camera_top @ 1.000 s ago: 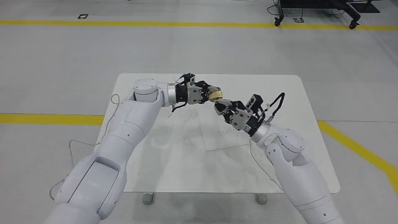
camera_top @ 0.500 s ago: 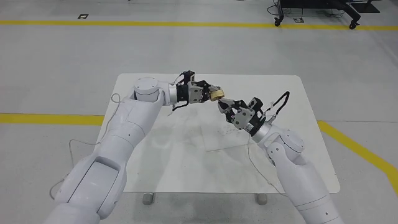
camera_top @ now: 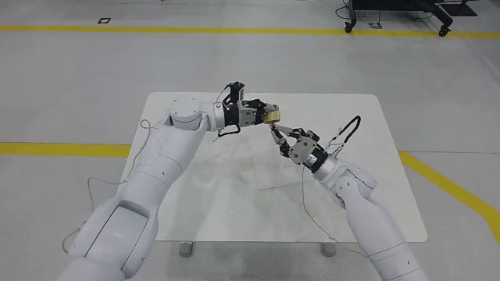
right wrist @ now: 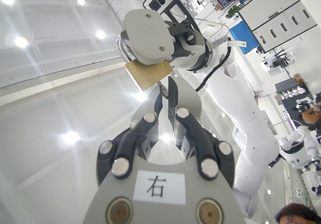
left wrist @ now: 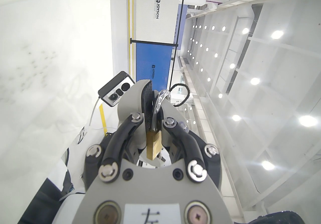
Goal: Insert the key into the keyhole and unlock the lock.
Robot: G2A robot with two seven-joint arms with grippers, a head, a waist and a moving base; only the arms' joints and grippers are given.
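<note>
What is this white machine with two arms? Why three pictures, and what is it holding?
It is a robot with two arms. One picture looks down from above at its white table. The other two come from cameras on its wrists. Each arm ends in a pincer. The left pincer squeezes a small brass padlock with a silver loop. The right pincer pinches a small silver metal key, close to the padlock's flat end. I cannot tell whether the key is in yet.
</note>
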